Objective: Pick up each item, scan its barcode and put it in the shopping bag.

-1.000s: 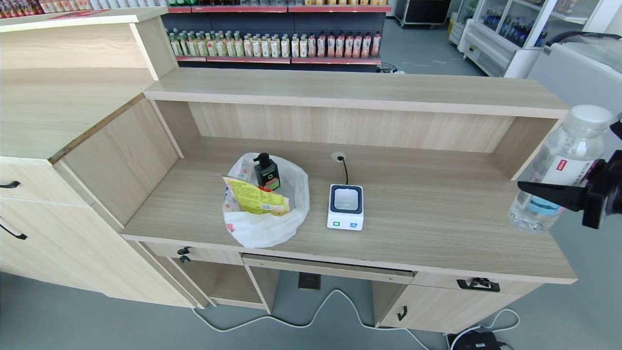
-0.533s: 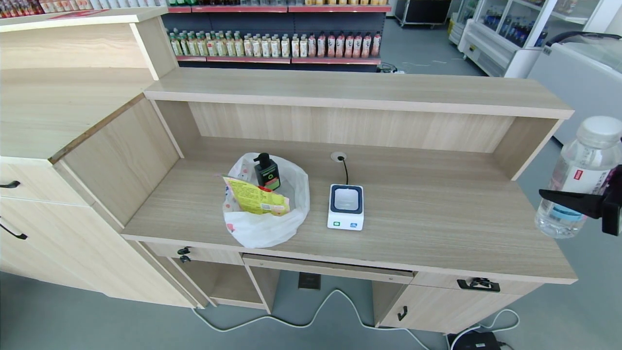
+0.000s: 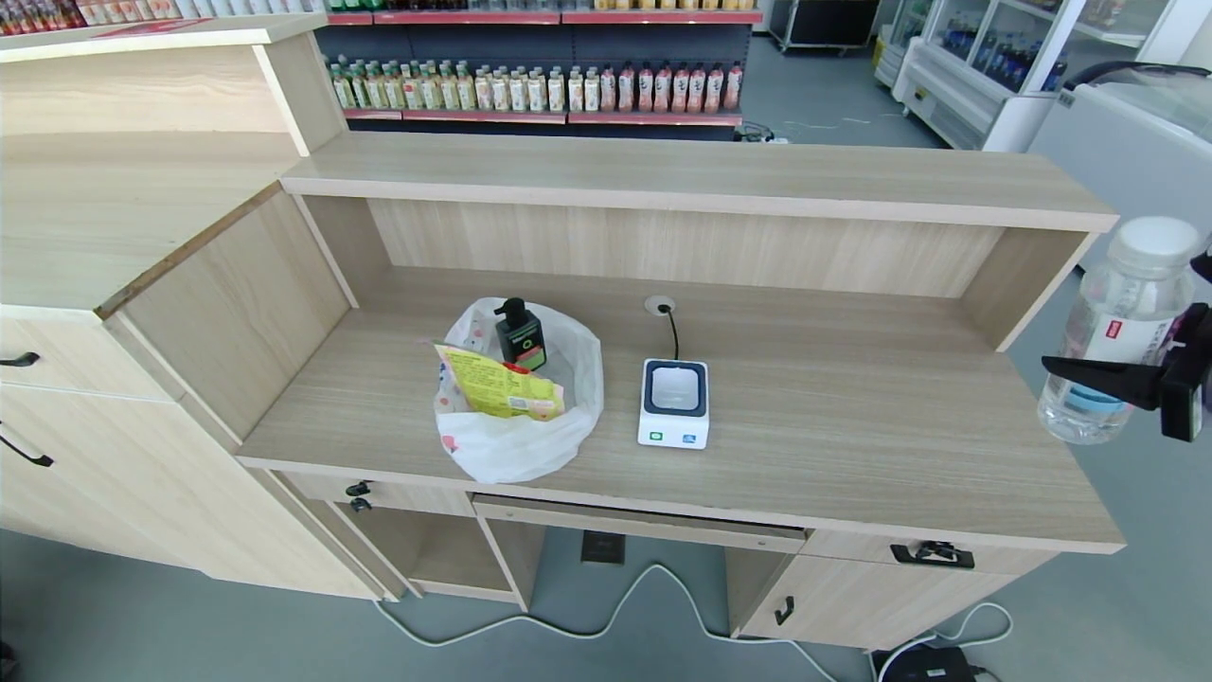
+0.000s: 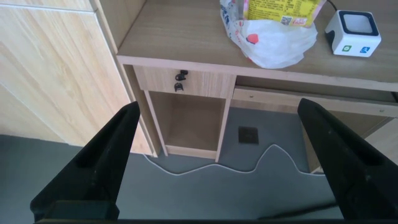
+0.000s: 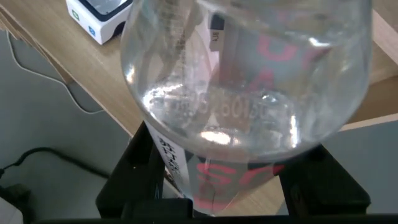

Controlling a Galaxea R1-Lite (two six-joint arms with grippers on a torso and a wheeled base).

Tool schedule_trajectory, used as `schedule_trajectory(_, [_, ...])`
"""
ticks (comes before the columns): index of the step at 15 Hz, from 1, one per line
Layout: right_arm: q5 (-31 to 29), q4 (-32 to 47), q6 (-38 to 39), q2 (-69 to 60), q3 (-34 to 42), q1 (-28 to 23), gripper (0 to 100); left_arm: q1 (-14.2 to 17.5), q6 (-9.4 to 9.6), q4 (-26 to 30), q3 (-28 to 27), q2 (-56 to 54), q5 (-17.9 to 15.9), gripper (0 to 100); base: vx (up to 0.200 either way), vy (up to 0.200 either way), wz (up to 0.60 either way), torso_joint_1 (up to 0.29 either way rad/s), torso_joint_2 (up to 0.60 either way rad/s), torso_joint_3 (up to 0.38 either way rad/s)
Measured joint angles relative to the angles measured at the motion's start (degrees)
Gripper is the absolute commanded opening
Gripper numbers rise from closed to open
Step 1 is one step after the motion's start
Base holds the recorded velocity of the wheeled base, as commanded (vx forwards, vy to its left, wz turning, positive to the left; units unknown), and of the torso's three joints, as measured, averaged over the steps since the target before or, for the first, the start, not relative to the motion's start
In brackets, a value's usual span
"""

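Right gripper: jaws clamped on the water bottle about its lower half, with the bottle near upright and cap uppermost. The bottle is held in the air at the right end of the counter, well apart from the scanner.

Left gripper: jaws wide, nothing between them, positioned high up in front of the counter (towards its left side).

The shopping bag sits open on the counter just beside the scanner. It contains a dark pump bottle and a yellow packet.
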Motion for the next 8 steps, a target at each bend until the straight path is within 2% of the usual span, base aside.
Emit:
schedule_trajectory(5, [0.1,-0.4,-0.1,1.7,-1.5,0.2,0,0.0,0.00,0.0,0.0,0.0,0.0,100,0.000,0.000,0.60,0.003,0.00,0.000])
schedule_trajectory(8, [0.1,-0.5,-2.1,2.8,-2.2,0.0,0,0.1,0.02,0.0,0.0,0.0,0.0,100,0.000,0.000,0.00,0.000,0.00,0.000])
